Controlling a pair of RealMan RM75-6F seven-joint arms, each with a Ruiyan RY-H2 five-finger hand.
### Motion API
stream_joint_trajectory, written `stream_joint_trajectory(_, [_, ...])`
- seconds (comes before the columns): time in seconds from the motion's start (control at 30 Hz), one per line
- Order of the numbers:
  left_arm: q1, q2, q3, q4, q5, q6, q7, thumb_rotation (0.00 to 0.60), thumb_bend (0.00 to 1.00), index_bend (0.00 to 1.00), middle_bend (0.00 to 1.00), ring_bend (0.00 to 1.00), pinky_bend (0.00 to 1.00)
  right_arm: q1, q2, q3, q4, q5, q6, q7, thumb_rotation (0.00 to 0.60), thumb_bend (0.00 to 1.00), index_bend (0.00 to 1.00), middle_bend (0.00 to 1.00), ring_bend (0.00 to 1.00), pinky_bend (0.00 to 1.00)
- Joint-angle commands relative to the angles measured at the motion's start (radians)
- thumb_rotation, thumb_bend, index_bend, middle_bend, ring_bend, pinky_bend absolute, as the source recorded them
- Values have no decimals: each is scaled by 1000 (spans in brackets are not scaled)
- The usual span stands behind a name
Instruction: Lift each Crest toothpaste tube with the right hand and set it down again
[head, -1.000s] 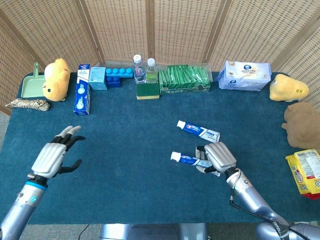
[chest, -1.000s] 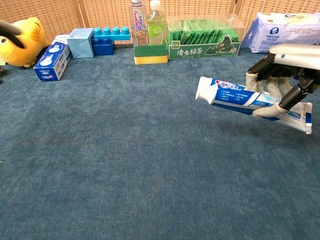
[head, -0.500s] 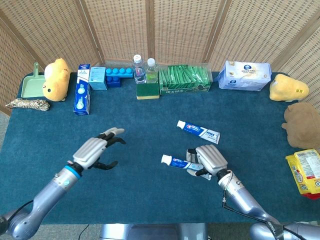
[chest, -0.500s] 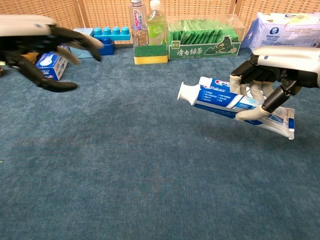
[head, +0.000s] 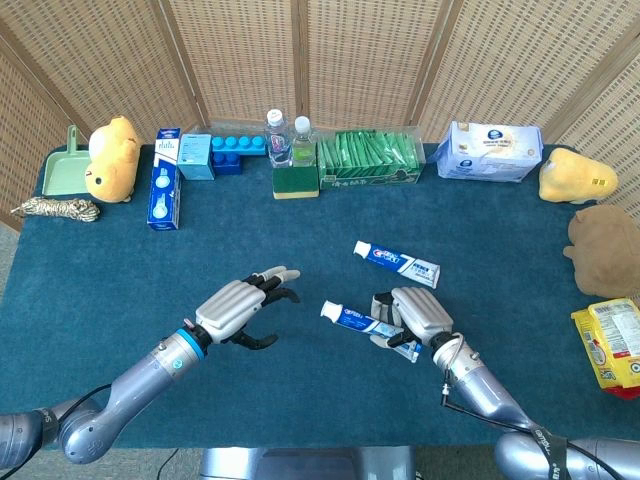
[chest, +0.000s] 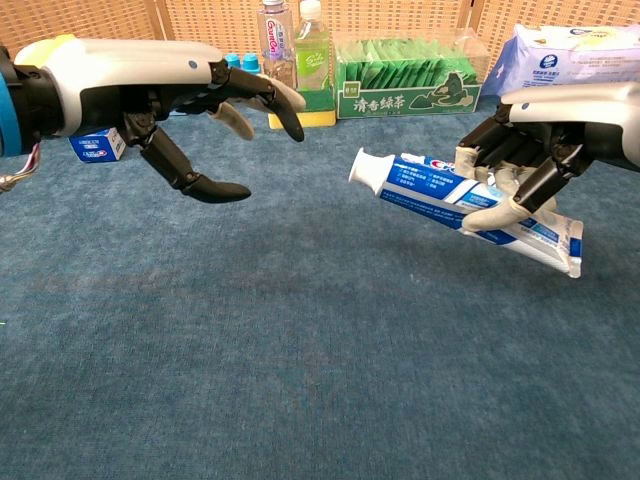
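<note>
My right hand (head: 415, 315) (chest: 530, 150) grips a blue and white Crest toothpaste tube (head: 362, 323) (chest: 455, 200) and holds it above the blue cloth, white cap pointing left. A second Crest tube (head: 397, 263) lies flat on the cloth just behind it. My left hand (head: 240, 305) (chest: 190, 110) hovers with fingers spread and nothing in them, a short way left of the held tube's cap.
Along the back edge stand a blue light bulb box (head: 165, 192), blue blocks (head: 230, 152), two bottles (head: 288, 137), a sponge (head: 296, 182), a green packet box (head: 368, 160) and a wipes pack (head: 490, 152). Plush toys (head: 112, 158) (head: 575, 177) sit at both sides, a snack bag (head: 612, 345) at right.
My left hand has swept right and inward, from the left side to close beside the tube's cap. My right hand has carried the tube slightly left.
</note>
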Motion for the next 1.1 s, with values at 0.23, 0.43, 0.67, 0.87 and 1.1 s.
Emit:
stream_joint_trajectory(0.23, [-25,-18,11,7,-32,23,18,600,280,236,70,15,137,27,9,-6,-14,50,-14,-7,600,460,853,709,665,721])
stream_joint_trajectory(0.43, [-45,-34,15,13,-56,29,31,600,280,236,67,10,139,34,-13,-20,-11,32,14,-37,600,460,853,709,664,721])
stream_joint_trajectory(0.67, [-59,-40,24,10,-81,46,46,600,280,235,66,7,140,31,-61,-48,3,-1,100,-123,600,460,853,709,664,721])
stream_joint_trajectory(0.87, [-71,-48,31,13,-102,55,57,600,280,235,64,4,141,30,-81,-50,-2,-18,113,-132,600,461,854,709,664,721])
stream_joint_trajectory(1.1, [-86,-68,38,18,-114,69,77,600,280,236,64,3,146,29,-68,-39,-26,-28,73,-73,600,460,854,709,664,721])
